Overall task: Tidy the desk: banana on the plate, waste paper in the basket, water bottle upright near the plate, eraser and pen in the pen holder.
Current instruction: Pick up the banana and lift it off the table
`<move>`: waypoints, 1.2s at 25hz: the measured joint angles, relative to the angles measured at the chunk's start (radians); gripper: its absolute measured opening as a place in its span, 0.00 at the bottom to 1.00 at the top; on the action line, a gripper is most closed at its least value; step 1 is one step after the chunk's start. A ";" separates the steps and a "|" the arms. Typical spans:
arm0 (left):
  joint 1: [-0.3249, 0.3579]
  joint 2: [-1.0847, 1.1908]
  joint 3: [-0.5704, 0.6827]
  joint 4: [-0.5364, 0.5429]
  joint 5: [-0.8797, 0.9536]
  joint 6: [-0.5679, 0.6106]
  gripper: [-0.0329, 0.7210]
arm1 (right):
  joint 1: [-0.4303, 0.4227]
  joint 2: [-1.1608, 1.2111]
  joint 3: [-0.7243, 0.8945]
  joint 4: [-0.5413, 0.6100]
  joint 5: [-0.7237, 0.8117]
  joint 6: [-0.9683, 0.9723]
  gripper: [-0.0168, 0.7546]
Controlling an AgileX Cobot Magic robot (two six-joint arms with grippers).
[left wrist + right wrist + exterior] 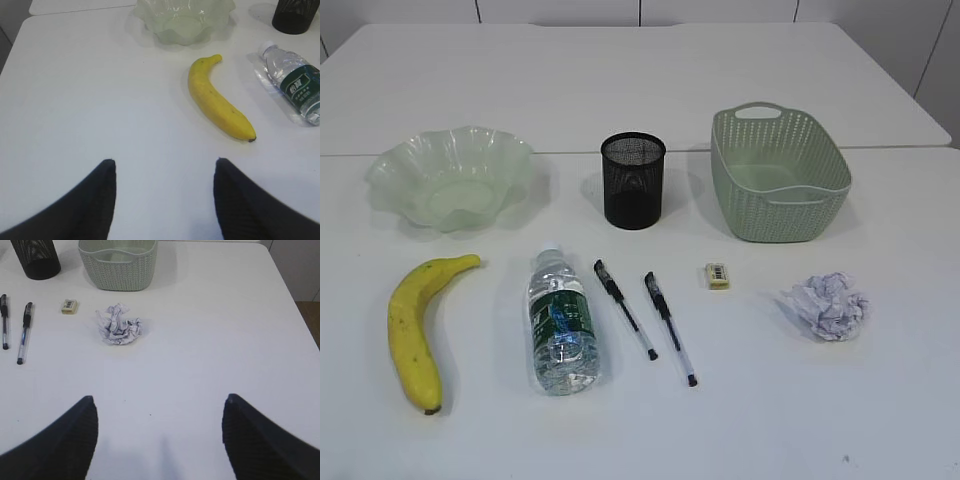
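You have both grippers spread wide and holding nothing: the left gripper (165, 200) hovers over bare white desk (880, 400) short of the smooth, curved yellow banana (217, 100), the right gripper (160, 440) short of the crumpled white paper ball (120, 325). The clear ribbed plastic bottle (561, 325) lies flat beside the banana. The ruffled translucent green plate (452, 177), black wire-mesh cup (633, 180) and perforated sage basket (778, 173) line the back.

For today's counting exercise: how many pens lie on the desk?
2. One pen lies just right of the water bottle; the other pen lies beside it, toward the eraser. None appears hidden.
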 joint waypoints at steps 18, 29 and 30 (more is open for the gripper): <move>-0.010 0.588 -0.114 -0.104 -0.259 0.051 0.62 | 0.000 0.017 -0.013 0.003 -0.062 0.017 0.76; -0.020 0.799 -0.246 -0.174 -0.319 0.051 0.62 | 0.000 0.396 -0.051 0.062 -0.266 0.015 0.76; -0.028 0.814 -0.271 -0.174 -0.323 0.051 0.62 | 0.000 0.427 -0.061 0.064 -0.283 0.015 0.76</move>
